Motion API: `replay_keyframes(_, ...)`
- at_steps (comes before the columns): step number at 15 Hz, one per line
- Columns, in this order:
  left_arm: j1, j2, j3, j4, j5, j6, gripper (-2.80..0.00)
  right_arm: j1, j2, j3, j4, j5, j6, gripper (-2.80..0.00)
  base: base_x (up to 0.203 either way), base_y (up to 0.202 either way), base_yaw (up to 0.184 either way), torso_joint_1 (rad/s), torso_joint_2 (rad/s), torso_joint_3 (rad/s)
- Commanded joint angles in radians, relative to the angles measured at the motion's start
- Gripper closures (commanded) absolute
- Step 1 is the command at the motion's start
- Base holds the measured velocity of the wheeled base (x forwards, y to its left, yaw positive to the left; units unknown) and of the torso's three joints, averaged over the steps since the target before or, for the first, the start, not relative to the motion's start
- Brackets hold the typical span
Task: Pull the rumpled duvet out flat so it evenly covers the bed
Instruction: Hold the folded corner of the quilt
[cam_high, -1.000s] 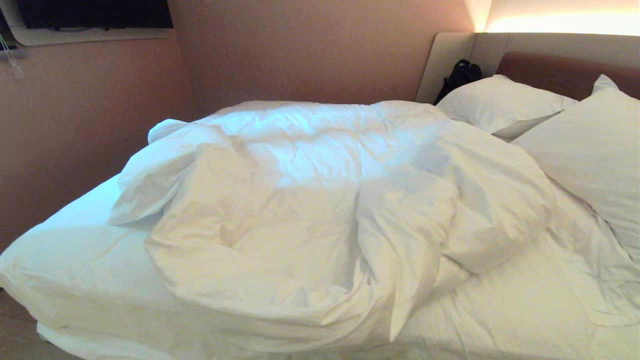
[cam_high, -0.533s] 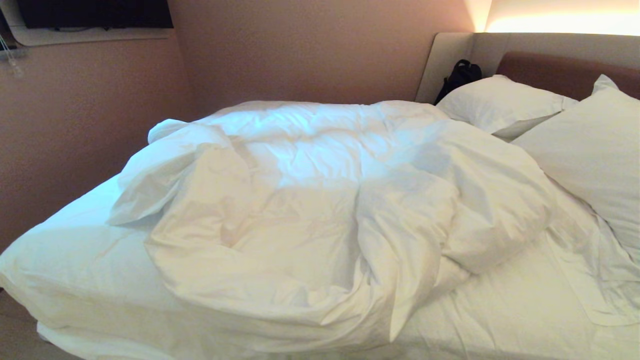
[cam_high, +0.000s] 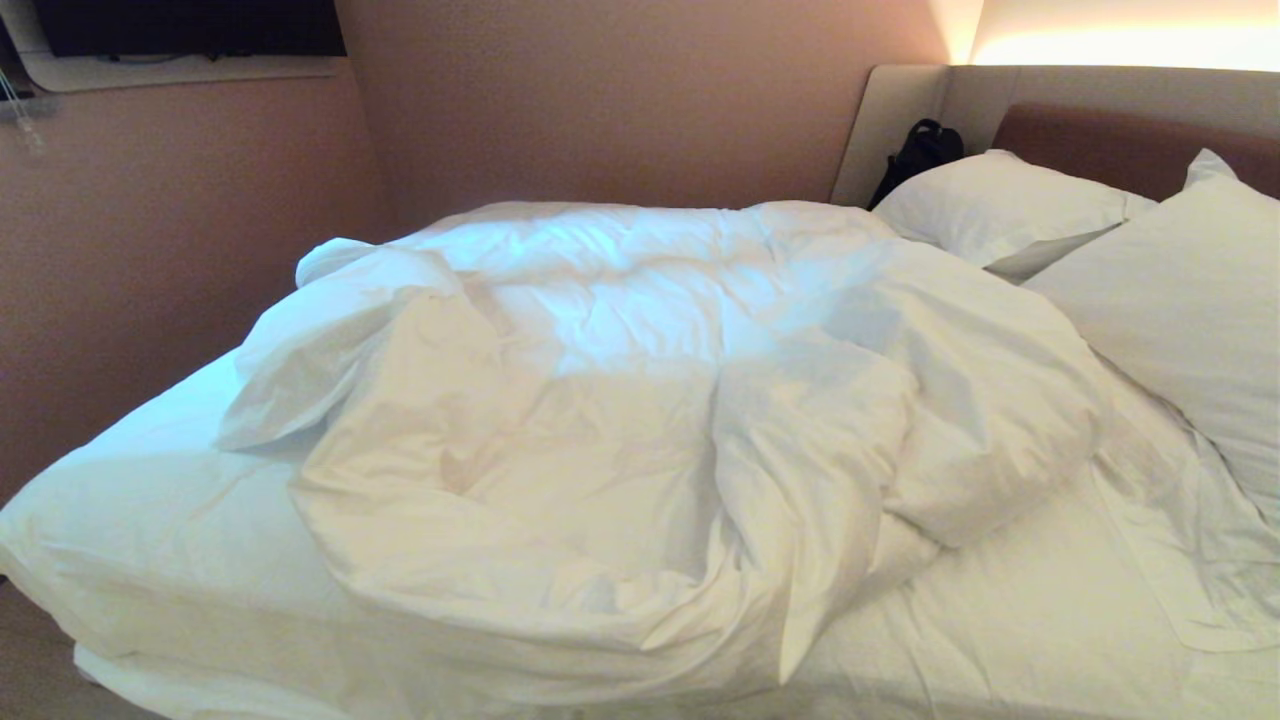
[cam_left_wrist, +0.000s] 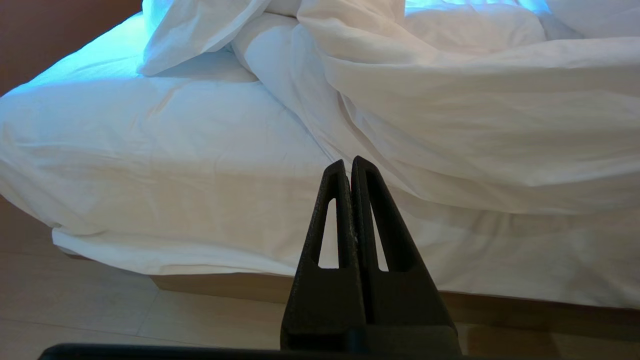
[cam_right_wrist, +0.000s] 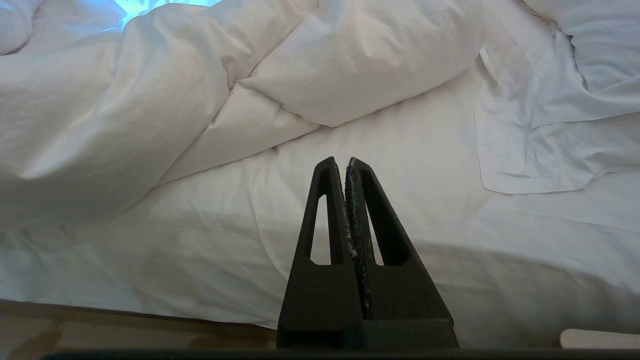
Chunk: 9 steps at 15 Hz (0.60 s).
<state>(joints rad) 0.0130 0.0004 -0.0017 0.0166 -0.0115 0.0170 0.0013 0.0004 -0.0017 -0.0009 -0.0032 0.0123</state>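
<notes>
In the head view you see the bed (cam_high: 150, 520) filling most of the frame, with its headboard (cam_high: 1120, 140) at the upper right. The duvet (cam_high: 640, 420) lies bunched in a thick heap in the middle of the frame, with deep folds and one corner sticking out toward the left. It does not cover the mattress evenly: the fitted sheet (cam_high: 1040, 620) is bare along the left side and at the lower right of the frame. Two pillows (cam_high: 1000, 200) lie at the upper right, against the headboard, and the right edge of the duvet heap comes close to the nearer one. A small black bag (cam_high: 920, 150) sits in the corner between the far pillow and the beige side panel. At the upper left of the frame a dark screen (cam_high: 190, 25) hangs on the pink wall.

Neither arm shows in the head view. In the left wrist view your left gripper (cam_left_wrist: 348, 165) has its two black fingers pressed together and holds nothing. It points at the side of the mattress, and the duvet (cam_left_wrist: 475, 110) hangs over the edge in the upper right of that frame. The wooden base (cam_left_wrist: 220, 287) and the floor (cam_left_wrist: 75, 310) are in the lower part.

In the right wrist view your right gripper (cam_right_wrist: 340, 165) is also closed with nothing between the fingers. It is in front of bare sheet, apart from the duvet (cam_right_wrist: 125, 115), which fills the upper left of that frame.
</notes>
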Motion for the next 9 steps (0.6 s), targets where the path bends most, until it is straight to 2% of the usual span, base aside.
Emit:
replay_keyframes(1,0.001,0.000,0.000,0.000,0.001,0.001,0.00,0.000,0.000,0.000,-0.001,0.000,0.000,0.00,0.000,0.000,0.000,0.000,0.00,0.000)
replay_keyframes(9,0.001,0.000,0.000,0.000,0.001,0.001,0.00,0.000,0.000,0.000,0.001,-0.001,-0.008,0.00,0.000,0.000,0.000,0.000,0.00,0.000)
